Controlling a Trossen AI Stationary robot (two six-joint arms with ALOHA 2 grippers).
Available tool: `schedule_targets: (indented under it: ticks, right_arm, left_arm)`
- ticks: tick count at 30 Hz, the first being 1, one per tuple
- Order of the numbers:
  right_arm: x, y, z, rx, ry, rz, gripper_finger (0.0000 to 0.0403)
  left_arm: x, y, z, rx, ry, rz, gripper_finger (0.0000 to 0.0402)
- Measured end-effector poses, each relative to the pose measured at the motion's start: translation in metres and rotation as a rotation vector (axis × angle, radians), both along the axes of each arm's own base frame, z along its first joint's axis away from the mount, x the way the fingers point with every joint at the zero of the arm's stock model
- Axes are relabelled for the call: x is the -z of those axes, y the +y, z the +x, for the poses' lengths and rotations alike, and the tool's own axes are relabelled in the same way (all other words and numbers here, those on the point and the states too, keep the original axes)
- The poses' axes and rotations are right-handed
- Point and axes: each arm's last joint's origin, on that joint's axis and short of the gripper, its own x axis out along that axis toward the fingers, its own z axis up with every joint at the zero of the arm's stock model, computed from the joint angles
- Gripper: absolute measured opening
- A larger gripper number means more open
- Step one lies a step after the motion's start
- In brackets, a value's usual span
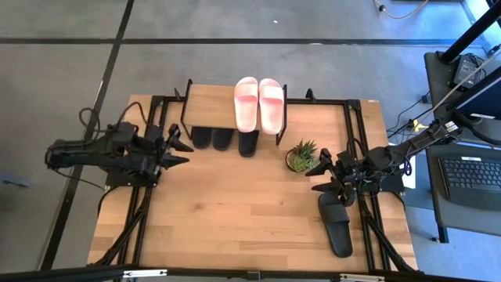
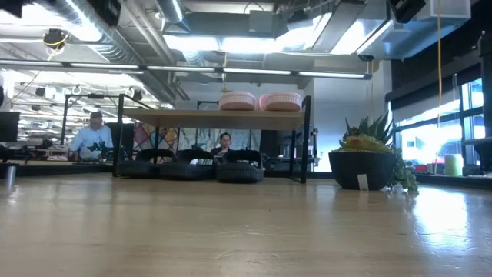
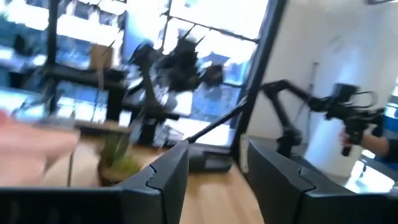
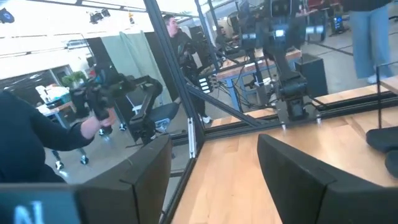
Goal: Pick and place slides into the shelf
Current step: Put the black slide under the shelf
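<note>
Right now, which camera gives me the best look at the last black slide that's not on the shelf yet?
The high view: the black slide lies whole on the table by the right gripper, well apart from the shelf. The right wrist view catches only a dark edge of it. The low and left wrist views don't show it.

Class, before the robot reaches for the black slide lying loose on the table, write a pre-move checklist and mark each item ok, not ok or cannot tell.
1. Right gripper open, empty: ok.
2. Left gripper open, empty: ok.
3. Loose matte black slide lies flat on the wooden table near the right gripper, unobstructed: ok.
4. Small potted green plant stands close beside the right gripper, collision risk: not ok.
5. Pale pink slide pair on the low wooden shelf top: ok.
6. Free space beneath shelf beside the three black slides: ok.
</note>
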Motion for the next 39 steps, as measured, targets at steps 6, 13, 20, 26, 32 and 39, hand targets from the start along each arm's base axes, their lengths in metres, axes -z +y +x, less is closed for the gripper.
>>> schedule_targets:
  ticks: [6, 13, 20, 26, 32, 39]
  right_arm:
    - [0.000, -0.003, 0.001, 0.089, 0.000, -0.008, 0.0236]
    - [0.000, -0.003, 0.001, 0.095, -0.009, -0.043, 0.0236]
    - [-0.002, -0.003, 0.001, 0.098, -0.023, -0.038, 0.0236]
    - [-0.002, -0.003, 0.001, 0.098, -0.030, -0.035, 0.0236]
    - [-0.002, -0.003, 0.001, 0.098, -0.030, -0.034, 0.0236]
    - [-0.003, -0.003, 0.000, 0.098, -0.035, -0.027, 0.0236]
  left_arm:
    - [0.049, 0.002, 0.014, -0.043, 0.154, -0.060, 0.0156]
    - [0.090, 0.004, 0.039, -0.085, 0.352, -0.136, 0.0156]
    - [0.105, 0.003, 0.069, -0.063, 0.377, -0.134, 0.0156]
    - [0.128, 0.004, 0.087, -0.070, 0.478, -0.139, 0.0156]
    - [0.133, 0.007, 0.117, -0.117, 0.536, -0.081, 0.0156]
    - [0.144, 0.009, 0.150, -0.110, 0.610, -0.020, 0.0156]
